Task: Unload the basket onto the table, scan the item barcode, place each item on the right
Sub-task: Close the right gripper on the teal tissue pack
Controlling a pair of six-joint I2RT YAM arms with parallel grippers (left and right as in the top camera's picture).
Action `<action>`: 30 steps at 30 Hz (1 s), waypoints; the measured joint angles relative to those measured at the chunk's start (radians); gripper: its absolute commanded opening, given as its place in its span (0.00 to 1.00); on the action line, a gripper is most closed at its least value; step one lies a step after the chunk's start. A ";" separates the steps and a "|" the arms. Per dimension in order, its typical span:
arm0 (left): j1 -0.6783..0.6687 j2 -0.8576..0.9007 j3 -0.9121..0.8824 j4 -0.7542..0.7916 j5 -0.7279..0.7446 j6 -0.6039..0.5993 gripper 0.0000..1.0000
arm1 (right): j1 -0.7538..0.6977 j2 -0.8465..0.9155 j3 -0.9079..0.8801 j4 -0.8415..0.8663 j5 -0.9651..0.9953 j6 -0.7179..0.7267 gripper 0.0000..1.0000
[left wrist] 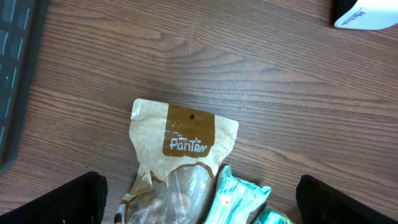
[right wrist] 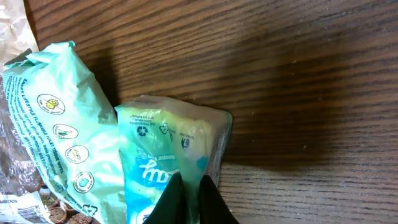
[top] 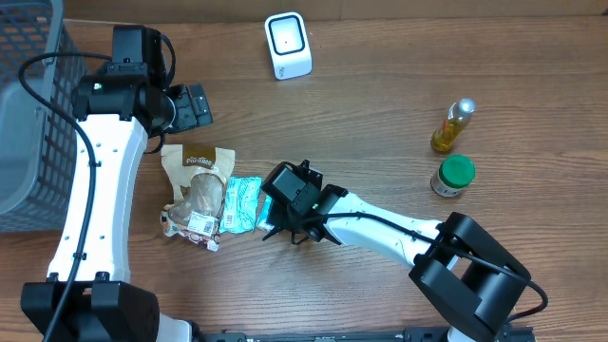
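**Right fingers pinched on the teal packet's edge**

Toward the near edge of the tabletop (top: 380, 114), left of middle, the right gripper (right wrist: 188, 196) is clenched, its fingertips nipping the near end of the teal packet (right wrist: 168, 149). The rest of the packet runs away from the fingers, flat on the wood. A mint-green pack (right wrist: 56, 124) lies against its side, and a brown pouch (top: 198, 180) lies just beyond that. The left gripper (top: 195, 106) hangs above the pouch's top with its fingers spread wide, grasping nothing. Toward the right edge stand a green-lidded jar (top: 454, 175) and a bottle (top: 454, 125). The white scanner (top: 287, 45) sits at the far edge, well apart from the packet. A grey basket (top: 28, 114) is at the far left corner.
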 measured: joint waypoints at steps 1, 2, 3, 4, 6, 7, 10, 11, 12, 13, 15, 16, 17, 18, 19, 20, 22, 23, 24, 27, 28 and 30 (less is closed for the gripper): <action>0.000 0.000 0.000 0.000 0.000 0.000 1.00 | 0.000 0.000 0.000 0.000 0.000 0.000 0.05; 0.000 0.000 0.000 0.000 0.000 0.000 1.00 | 0.000 0.000 0.000 0.000 0.000 0.000 0.05; 0.000 0.000 0.000 0.000 0.000 0.000 1.00 | 0.000 0.000 0.000 0.000 0.000 0.000 0.05; 0.000 0.000 0.000 0.000 0.000 0.000 1.00 | 0.000 0.000 0.000 0.000 0.000 0.000 0.05; 0.000 0.000 0.000 0.000 0.000 0.000 1.00 | 0.000 0.000 0.000 0.000 0.000 0.000 0.05; 0.000 0.000 0.000 0.000 0.000 0.000 1.00 | 0.000 0.000 0.000 0.000 0.000 0.000 0.05; 0.000 0.000 0.000 0.000 0.000 0.000 1.00 | 0.000 0.000 0.000 0.000 0.000 0.000 0.05; 0.000 0.000 0.000 0.000 0.000 0.000 1.00 | 0.000 0.000 0.000 0.000 0.000 0.000 0.06; 0.000 0.000 0.000 0.000 0.000 0.000 1.00 | 0.000 0.000 0.000 0.000 0.000 0.000 0.09; 0.000 0.000 0.000 0.000 0.000 0.000 1.00 | 0.000 0.000 0.000 0.000 0.000 0.002 0.12; 0.000 0.000 0.000 0.000 0.000 0.000 1.00 | 0.000 0.000 0.000 0.000 0.000 0.002 0.14; 0.000 0.000 0.000 0.000 0.000 0.000 1.00 | 0.000 0.000 0.000 -0.002 0.001 0.000 0.14; 0.000 0.000 0.000 0.000 0.000 0.000 1.00 | 0.000 0.000 0.000 -0.001 0.000 0.000 0.14; 0.000 0.000 0.000 0.000 0.000 0.000 0.99 | 0.000 0.000 0.000 -0.002 0.001 0.000 0.14; 0.000 0.000 0.000 0.000 0.000 0.000 1.00 | 0.000 0.000 0.000 -0.002 0.001 0.000 0.13; 0.000 0.000 0.000 0.000 0.000 0.000 0.99 | 0.000 0.000 0.000 -0.002 0.001 -0.001 0.13; 0.000 0.000 0.000 0.000 0.000 0.000 1.00 | 0.000 0.000 0.000 -0.002 0.001 -0.011 0.13; 0.000 0.000 0.000 0.000 0.000 0.000 1.00 | 0.000 0.000 0.000 -0.002 0.001 -0.018 0.13; 0.000 0.000 0.000 0.000 0.000 0.000 1.00 | -0.001 0.000 0.000 -0.002 0.001 -0.025 0.13; 0.000 0.000 0.000 0.000 0.000 0.000 0.99 | -0.002 0.000 0.000 -0.001 0.002 -0.046 0.18; 0.000 0.000 0.000 0.000 0.000 0.000 0.99 | -0.002 0.000 0.000 0.001 0.002 -0.051 0.18; 0.000 0.000 0.000 0.000 0.000 0.000 1.00 | -0.002 0.000 0.000 0.001 0.002 -0.061 0.18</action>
